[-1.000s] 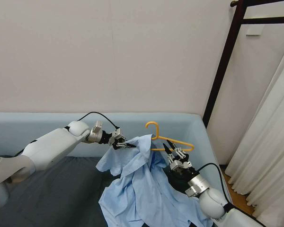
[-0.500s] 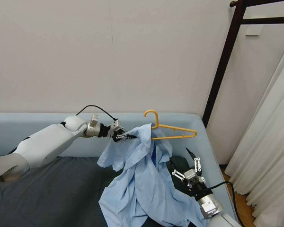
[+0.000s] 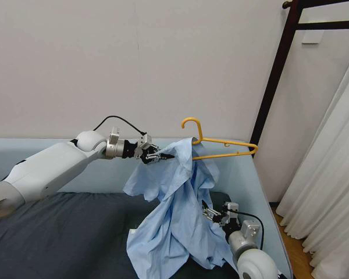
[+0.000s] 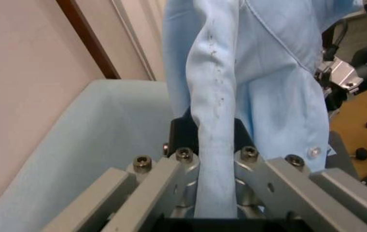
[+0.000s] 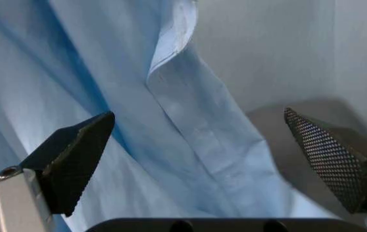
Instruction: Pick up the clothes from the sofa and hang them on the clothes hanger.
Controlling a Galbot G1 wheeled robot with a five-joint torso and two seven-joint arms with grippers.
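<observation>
A light blue shirt [image 3: 177, 215] hangs from a yellow hanger [image 3: 227, 142] above the sofa. Its hem trails onto the dark seat cushion [image 3: 58, 232]. My left gripper [image 3: 158, 156] reaches in from the left, shut on a fold of the shirt just beside the hanger's hook. In the left wrist view the fabric [image 4: 216, 145] is pinched between the fingers [image 4: 170, 183]. My right gripper [image 3: 216, 212] is low by the sofa's right end, open, next to the hanging shirt. The right wrist view shows its fingers [image 5: 74, 159] spread with shirt cloth [image 5: 170, 121] just beyond them.
A dark wooden clothes rack [image 3: 274, 81] stands to the right, behind the sofa's pale blue armrest [image 3: 257, 180]. White curtains [image 3: 331, 174] hang at the far right. A plain wall rises behind the sofa.
My left gripper has raised the shirt and hanger up and to the right. My right gripper has left the hanger, opened, and dropped down beside the shirt's lower part.
</observation>
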